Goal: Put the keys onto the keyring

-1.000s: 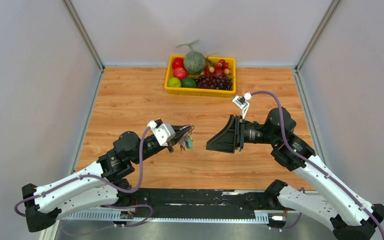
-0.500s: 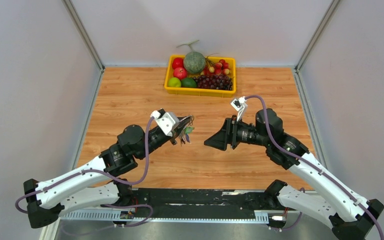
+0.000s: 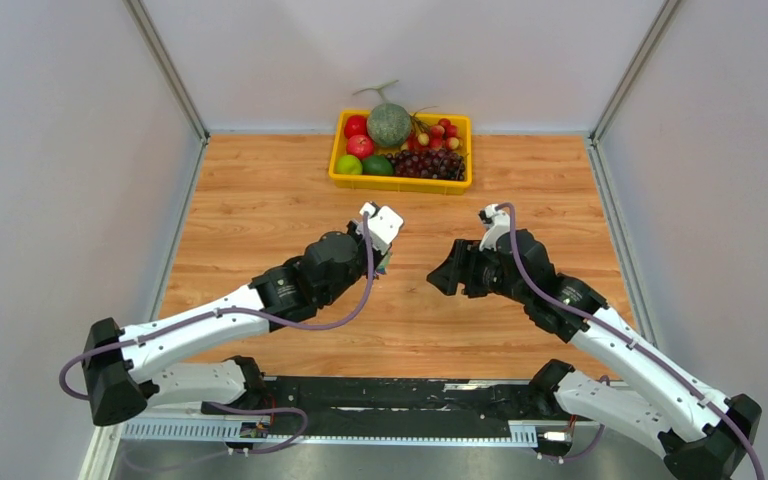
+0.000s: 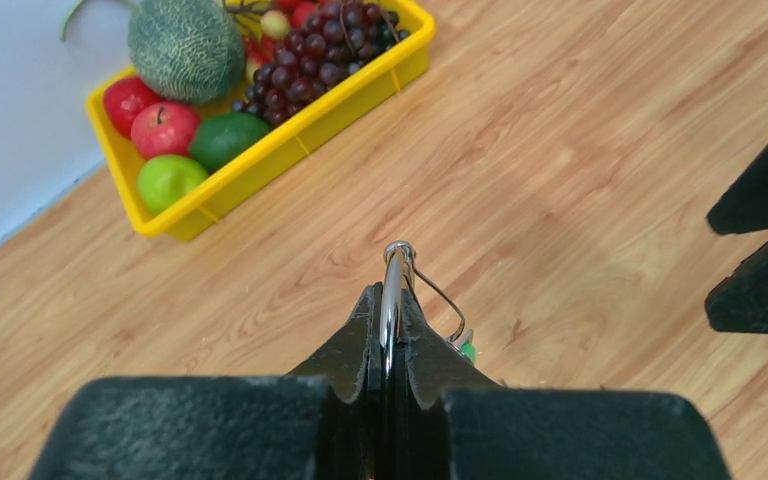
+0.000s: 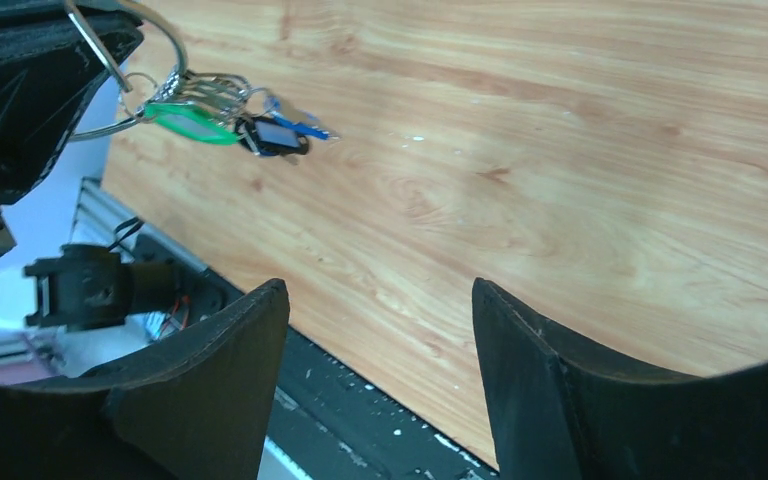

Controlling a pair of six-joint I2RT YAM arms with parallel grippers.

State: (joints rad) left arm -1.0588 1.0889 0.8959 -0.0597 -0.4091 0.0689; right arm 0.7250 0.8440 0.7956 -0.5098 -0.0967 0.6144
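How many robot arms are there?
2. The left arm comes from the left, left gripper shut on the keyring. The right arm comes from the right, right gripper open. None look hidden.

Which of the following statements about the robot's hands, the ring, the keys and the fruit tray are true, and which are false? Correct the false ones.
1. The left hand is shut on the ring. True.
2. The right hand holds a key. False: it is open and empty.
3. The keys lie flat on the table. False: they hang from the ring, above the table.
4. The yellow tray holds fruit. True.
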